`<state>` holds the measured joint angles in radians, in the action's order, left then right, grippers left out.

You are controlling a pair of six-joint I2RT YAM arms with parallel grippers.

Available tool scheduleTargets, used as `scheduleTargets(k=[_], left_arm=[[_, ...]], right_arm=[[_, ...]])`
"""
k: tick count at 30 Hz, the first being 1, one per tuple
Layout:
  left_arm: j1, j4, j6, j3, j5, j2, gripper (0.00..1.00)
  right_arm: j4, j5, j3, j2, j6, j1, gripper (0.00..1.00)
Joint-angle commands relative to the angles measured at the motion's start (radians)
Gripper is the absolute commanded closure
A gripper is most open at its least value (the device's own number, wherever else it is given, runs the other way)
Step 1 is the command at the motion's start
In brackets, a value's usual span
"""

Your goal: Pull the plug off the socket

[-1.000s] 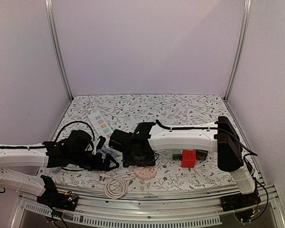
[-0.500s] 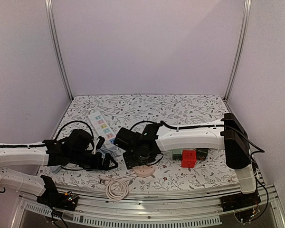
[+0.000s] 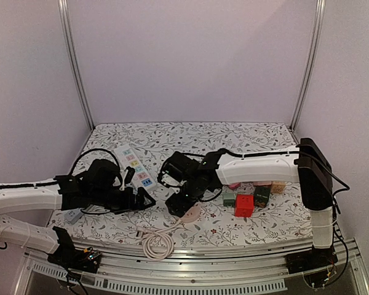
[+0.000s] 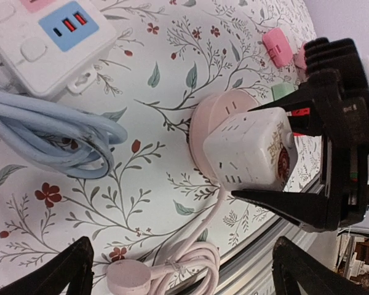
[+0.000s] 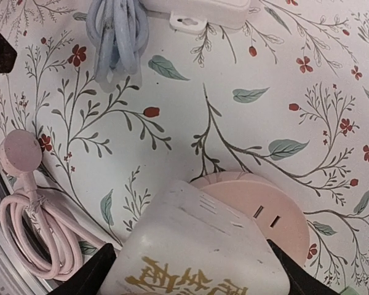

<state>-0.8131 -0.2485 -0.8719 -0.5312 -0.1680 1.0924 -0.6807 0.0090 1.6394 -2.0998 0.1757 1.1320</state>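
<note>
At the near edge of the tabletop [image 3: 234,138] lies a pink cable [image 3: 155,241], wound in a coil, with its round pink end piece [image 4: 129,276] beside it. The cable goes up from there to the round pink socket [image 5: 277,215].

The white cube plug [image 5: 197,246] sits against the face of this socket, a little tilted. I cannot tell if its pins are inside or out. The right tool [image 4: 246,152] is clamped on the plug, one black finger on each of two opposite sides.

The left tool [image 4: 184,258] points at the socket from the left. Its fingers are wide apart and hold nothing, and in its own camera the pink cable runs between them.

Just beyond the left tool is a coil of light blue cable [image 4: 49,129], touching a white power strip [image 3: 134,165] that lies slanted toward the back.

To the right of the socket, under the right arm, some small blocks stand close together: a red block [image 3: 244,206] nearest, then green blocks [image 3: 229,198] and pink blocks [image 4: 277,46] behind.
</note>
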Motion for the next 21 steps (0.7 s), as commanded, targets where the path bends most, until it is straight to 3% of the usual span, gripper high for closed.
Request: scheduleTargets(k=[1, 3, 7, 16, 21], left_arm=[[0.018, -0.029, -0.002, -0.037, 0.028, -0.017, 0.0], [0.018, -0.031, -0.009, -0.026, 0.04, -0.044, 0.0], [0.024, -0.026, -0.025, 0.0, 0.042, -0.094, 0.0], [0.041, -0.075, 0.006, -0.002, 0.0, -0.149, 0.0], [0.049, -0.036, 0.016, 0.017, -0.049, -0.148, 0.0]], right_arm=[[0.026, -0.062, -0.039, 0.029, -0.068, 0.013, 0.32], [0.044, -0.021, -0.056, 0.05, -0.038, 0.012, 0.15], [0.049, 0.096, -0.079, 0.089, 0.039, 0.013, 0.01], [-0.08, 0.341, -0.051, 0.153, 0.328, 0.072, 0.01], [-0.137, 0.372, -0.029, 0.139, 0.509, 0.089, 0.01]])
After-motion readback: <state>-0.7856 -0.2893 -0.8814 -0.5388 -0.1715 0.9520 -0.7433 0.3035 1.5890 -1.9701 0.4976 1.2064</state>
